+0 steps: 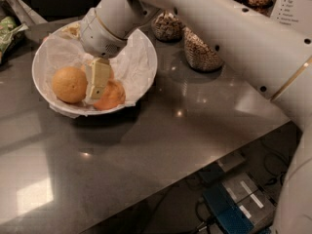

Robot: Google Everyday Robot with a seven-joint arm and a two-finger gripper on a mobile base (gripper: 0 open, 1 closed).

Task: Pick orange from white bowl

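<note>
At the far left edge a green packet (pixel 9 29) is seen, its print too blurred to be read. Beside it, on the grey table (pixel 146 150), stands the bowl (pixel 41 62), lined with crinkled paper. The orange (pixel 69 84) lies in the bowl's left half, resting on the paper and untouched. Just to its right the gripper (pixel 97 79) is lowered into the bowl, set between the orange and a redder orange (pixel 112 96), over which it partly stands. How its jaws stand cannot be told, and whether the orange is touched by it cannot be made out. The step in hand is judged to be the reach into the bowl, with the grasp not yet made. For the next move the gripper would need to be shifted left and centred over the orange, so that the redder fruit is not caught instead and the paper is not pinched with it. Further right two jars of grain (pixel 200 50) are set near the bowl, without legible labels. At the top right a white card (pixel 295 4) bears lines of writing, too small to be read. Below the table's edge, a blue box (pixel 234 208) lies on the floor.
</note>
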